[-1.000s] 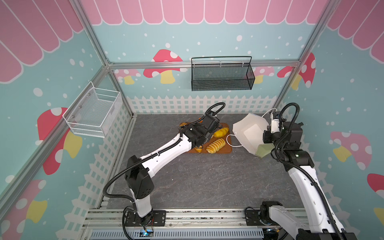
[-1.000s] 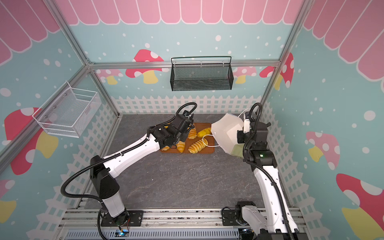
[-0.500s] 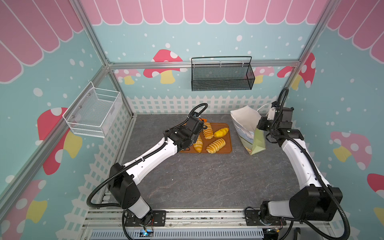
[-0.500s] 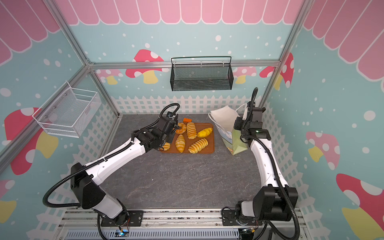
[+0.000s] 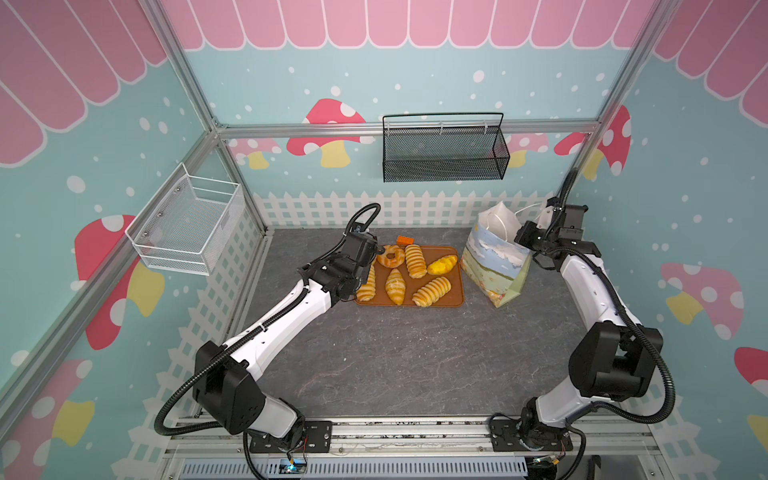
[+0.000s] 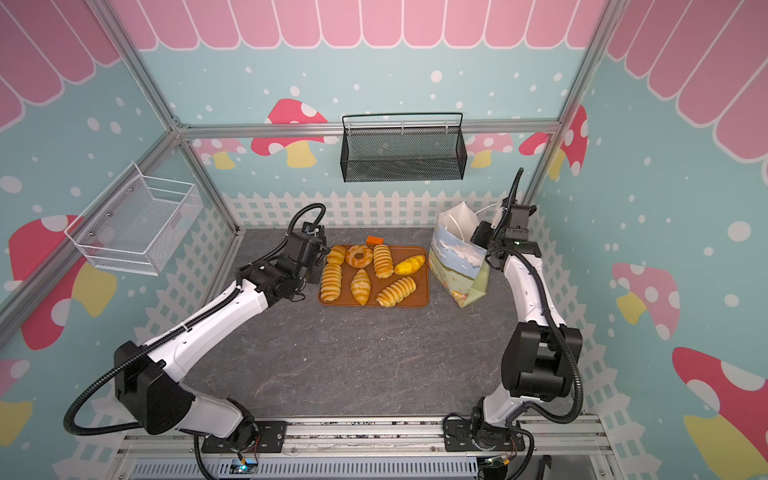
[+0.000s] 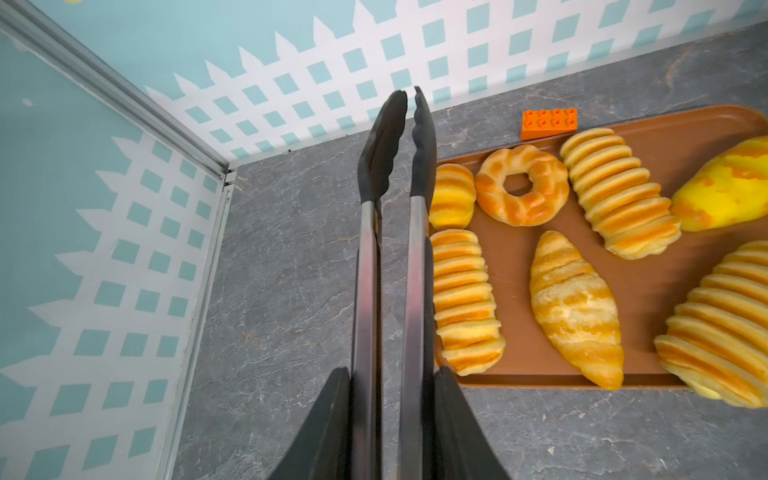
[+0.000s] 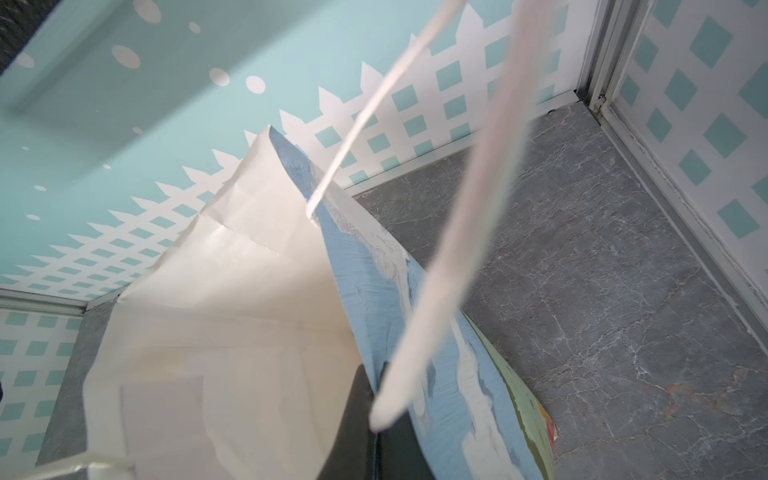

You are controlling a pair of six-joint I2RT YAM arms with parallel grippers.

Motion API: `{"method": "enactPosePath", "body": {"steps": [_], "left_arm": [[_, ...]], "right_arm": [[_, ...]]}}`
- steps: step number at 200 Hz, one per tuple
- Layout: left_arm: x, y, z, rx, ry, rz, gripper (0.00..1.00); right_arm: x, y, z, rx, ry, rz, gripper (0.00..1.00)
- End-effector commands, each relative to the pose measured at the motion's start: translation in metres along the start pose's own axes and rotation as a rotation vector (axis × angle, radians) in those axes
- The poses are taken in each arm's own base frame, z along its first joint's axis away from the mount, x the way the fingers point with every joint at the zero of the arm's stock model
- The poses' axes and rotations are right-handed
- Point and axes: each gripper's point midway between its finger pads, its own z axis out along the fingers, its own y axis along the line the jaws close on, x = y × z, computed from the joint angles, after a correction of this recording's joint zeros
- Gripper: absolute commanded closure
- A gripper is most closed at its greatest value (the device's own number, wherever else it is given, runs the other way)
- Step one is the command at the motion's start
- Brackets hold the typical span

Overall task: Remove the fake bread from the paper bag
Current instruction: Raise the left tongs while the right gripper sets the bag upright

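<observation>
A dark grey, stone-veined tabletop (image 5: pixel 415 353) shows in both top views, its other point here (image 6: pixel 353 353). Toward the back, about midway across, lies a flat orange-brown rectangular tray (image 5: pixel 457 291) (image 6: pixel 422 291). A small orange studded toy brick (image 5: pixel 405 240) (image 6: pixel 374 240) sits on the stone just behind the tray's far edge. Just beside the tray on its right, a tall paper gift bag with a sky-and-cloud print (image 5: pixel 492 266) (image 6: pixel 455 266) rests on its base, leaning.
</observation>
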Motion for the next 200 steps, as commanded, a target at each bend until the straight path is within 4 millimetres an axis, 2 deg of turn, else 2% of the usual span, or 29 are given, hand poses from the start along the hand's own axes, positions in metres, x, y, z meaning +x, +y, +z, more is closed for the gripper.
{"method": "enactPosePath", "body": {"steps": [1,24,60,95,108,113,170,200], "left_arm": [[-0.008,0.018,-0.004,-0.017,-0.045,-0.054,0.7],[0.001,0.032,0.001,-0.038,-0.028,-0.073,0.7],[0.01,0.049,0.002,-0.063,-0.013,-0.099,0.7],[0.014,0.051,-0.001,-0.059,-0.011,-0.101,0.7],[0.015,0.053,-0.002,-0.061,-0.009,-0.101,0.7],[0.016,0.062,0.0,-0.082,-0.003,-0.116,0.7],[0.019,0.07,-0.007,-0.096,-0.005,-0.12,0.7],[0.022,0.083,-0.008,-0.111,-0.001,-0.145,0.7]], "right_arm": [[0.007,-0.004,0.006,0.01,0.035,0.015,0.98],[-0.001,-0.001,-0.001,0.007,0.008,-0.015,0.88],[-0.017,0.005,-0.018,0.015,-0.046,-0.058,0.66],[-0.032,0.011,-0.028,0.012,-0.077,-0.083,0.52],[-0.036,0.015,-0.032,0.003,-0.086,-0.089,0.49],[-0.038,0.017,-0.034,-0.002,-0.09,-0.091,0.48],[-0.054,0.023,-0.05,0.006,-0.133,-0.143,0.46],[-0.067,0.033,-0.073,-0.004,-0.19,-0.228,0.45]]}}
